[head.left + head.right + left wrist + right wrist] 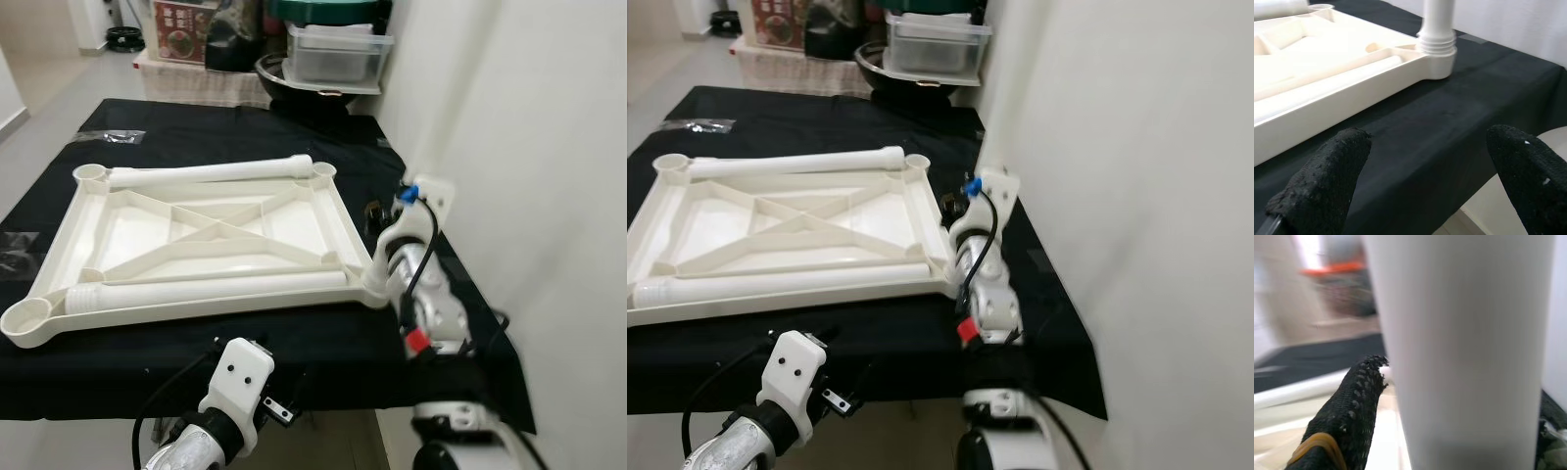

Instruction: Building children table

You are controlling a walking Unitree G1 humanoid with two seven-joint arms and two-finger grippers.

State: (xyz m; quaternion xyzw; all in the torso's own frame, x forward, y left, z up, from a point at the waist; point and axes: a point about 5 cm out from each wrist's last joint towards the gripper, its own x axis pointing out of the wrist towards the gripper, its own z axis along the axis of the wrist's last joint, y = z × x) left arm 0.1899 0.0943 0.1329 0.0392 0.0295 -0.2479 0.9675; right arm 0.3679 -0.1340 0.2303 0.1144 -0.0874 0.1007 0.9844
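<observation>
A cream table top lies upside down on the black-covered table. Two white legs lie on it, one along the far rim and one along the near rim. A third leg stands upright in the near right corner socket. My right gripper is open around this leg, with one finger close to its side. My left gripper hangs open at the table's front edge, its fingers apart and pointing at that corner, nothing between them.
A white wall runs close along the table's right side. Behind the table stand a clear lidded container, a dark bowl and boxes. A small plastic bag lies on the cloth at the far left.
</observation>
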